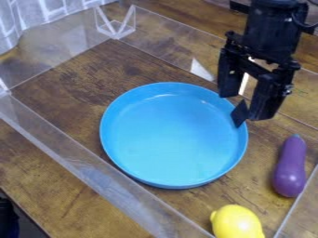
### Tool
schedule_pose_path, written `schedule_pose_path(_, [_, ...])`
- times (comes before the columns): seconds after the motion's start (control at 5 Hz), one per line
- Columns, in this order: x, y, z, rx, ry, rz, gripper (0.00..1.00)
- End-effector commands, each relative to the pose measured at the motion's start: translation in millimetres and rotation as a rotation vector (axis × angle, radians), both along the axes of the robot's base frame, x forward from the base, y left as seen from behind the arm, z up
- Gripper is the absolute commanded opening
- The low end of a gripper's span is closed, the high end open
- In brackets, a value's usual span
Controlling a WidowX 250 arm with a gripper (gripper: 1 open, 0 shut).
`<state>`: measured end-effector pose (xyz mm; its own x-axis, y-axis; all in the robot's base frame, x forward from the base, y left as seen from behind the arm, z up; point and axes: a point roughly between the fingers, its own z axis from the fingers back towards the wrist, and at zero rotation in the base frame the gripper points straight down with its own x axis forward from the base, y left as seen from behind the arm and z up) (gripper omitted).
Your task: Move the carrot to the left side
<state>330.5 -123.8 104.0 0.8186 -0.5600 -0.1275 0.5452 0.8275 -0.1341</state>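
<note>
No carrot shows in this camera view; it is hidden or out of frame. My gripper (247, 102) hangs pointing down over the right rim of a round blue plate (149, 158). Its two black fingers (229, 85) stand wide apart with nothing between them, so it is open. The plate's inside looks bare.
A purple eggplant (291, 165) lies right of the plate, below the gripper. A yellow lemon (237, 223) sits at the bottom edge. Clear plastic walls (50, 139) fence the wooden table (87, 79) on the left and back, with a clear triangular stand (117, 19) at the back.
</note>
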Motion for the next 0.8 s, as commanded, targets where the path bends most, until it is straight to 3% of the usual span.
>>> schedule_pose_path(0.0, [5.4,12.8,20.7,-0.025,-0.065,0.025,1.0])
schedule_pose_path(0.4, [14.8,8.0,0.3,-0.03,-0.066,-0.032,1.0])
schedule_pose_path(0.6, [24.2,5.7,-1.5,-0.023,-0.088,0.024,1.0])
